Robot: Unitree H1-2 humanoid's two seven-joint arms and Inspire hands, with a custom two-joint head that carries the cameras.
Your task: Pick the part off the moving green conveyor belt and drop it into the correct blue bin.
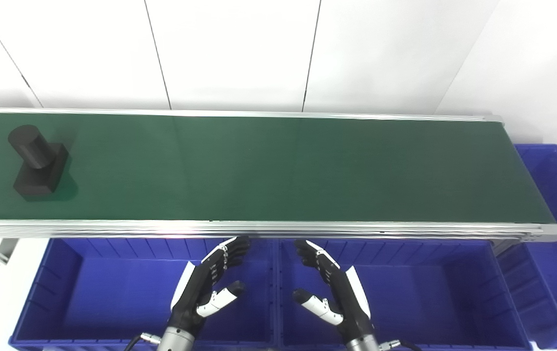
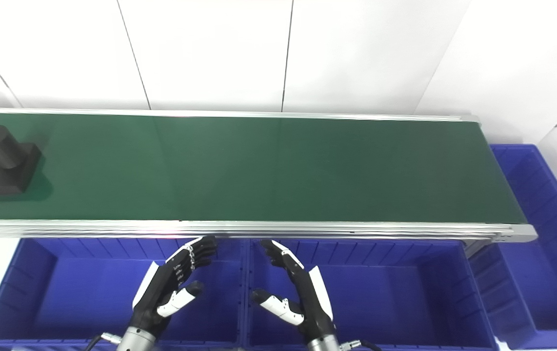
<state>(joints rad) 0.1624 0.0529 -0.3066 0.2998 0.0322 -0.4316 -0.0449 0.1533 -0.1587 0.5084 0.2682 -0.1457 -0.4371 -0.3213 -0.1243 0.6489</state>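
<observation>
Part (image 1: 37,163) far left on belt (image 1: 278,170) (hands apart from it)

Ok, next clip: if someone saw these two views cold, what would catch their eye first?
Probably the long green conveyor belt spanning the picture, bare except for one dark part, a cylinder on a block, at its far left end. Next, the left robot hand and the right robot hand, both open with palms facing each other, held over the blue bins below the belt's near edge and holding nothing.
</observation>
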